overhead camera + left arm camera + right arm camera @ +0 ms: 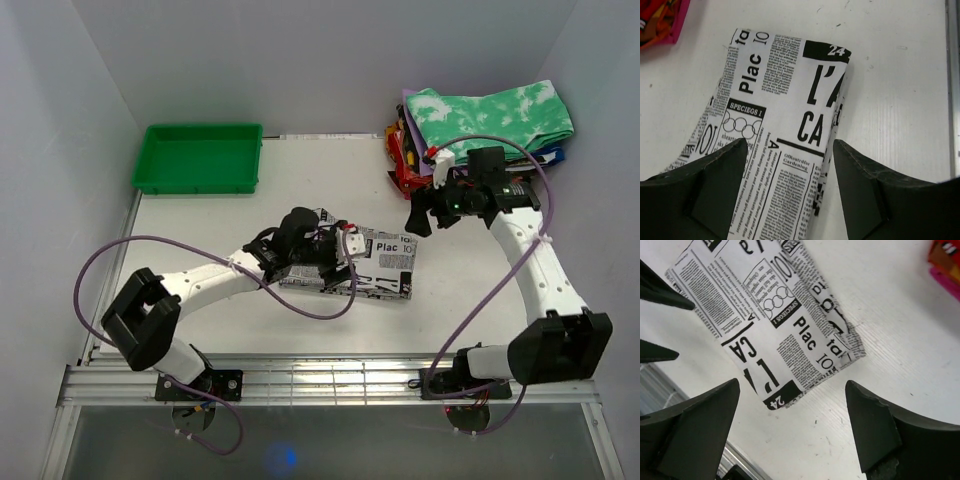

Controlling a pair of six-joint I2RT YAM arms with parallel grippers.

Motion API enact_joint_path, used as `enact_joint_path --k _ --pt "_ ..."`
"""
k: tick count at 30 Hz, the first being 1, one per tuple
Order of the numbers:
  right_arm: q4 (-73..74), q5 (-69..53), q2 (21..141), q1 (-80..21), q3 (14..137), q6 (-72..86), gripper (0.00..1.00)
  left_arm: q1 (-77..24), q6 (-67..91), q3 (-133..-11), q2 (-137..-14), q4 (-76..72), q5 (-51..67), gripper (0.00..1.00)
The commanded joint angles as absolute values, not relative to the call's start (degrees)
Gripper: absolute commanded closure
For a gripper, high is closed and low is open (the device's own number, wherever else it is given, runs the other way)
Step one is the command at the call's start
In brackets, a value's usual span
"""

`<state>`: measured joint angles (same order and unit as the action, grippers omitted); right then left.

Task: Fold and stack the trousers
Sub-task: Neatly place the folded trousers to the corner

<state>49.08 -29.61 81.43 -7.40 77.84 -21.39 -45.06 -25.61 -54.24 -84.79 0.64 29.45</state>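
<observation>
Part of the trousers is lost from the top view. The left arm and the left gripper cover much of the left end of the folded bundle, so mainly the right end with its "Plac" headline shows. Whether that gripper touches the cloth cannot be told. Its wrist camera cuts the bundle off at the bottom edge. There the fingers stand wide apart and grip nothing, one over the printed cloth, the other over bare table just beside the fold's edge. The trousers lie folded into a flat rectangle about mid-table, between the two arms.

The table is white, with pale walls on three sides and a metal rail along the near edge.

At the far right a green-and-white tie-dye garment tops a pile of red and multicoloured clothes, its near edge partly hidden by the right arm. A green tray stands at the far left. The right gripper hangs between pile and trousers, just beside the bundle's far right corner, jaws spread wide and empty. Purple cables loop off both arms.
</observation>
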Motion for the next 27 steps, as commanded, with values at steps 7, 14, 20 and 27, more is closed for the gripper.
enact_joint_path --k 7,14,20,27 --pt "47.1 -20.3 73.7 1.5 65.1 -1.3 0.1 -58.1 -33.9 -55.1 -94.5 -13.9 22.9 0.21" --pt "45.9 -26.0 70.8 5.5 52.0 2.5 0.1 -64.3 -34.6 -56.9 -102.6 -20.5 14.4 0.23" --pt "45.9 -22.4 70.4 5.7 48.3 4.9 0.1 -66.9 -36.2 -59.7 -110.6 -21.3 5.8 0.3" --pt "44.5 -23.7 71.5 5.8 47.6 7.6 0.1 -67.0 -36.1 -58.4 -115.0 -20.7 0.9 0.48"
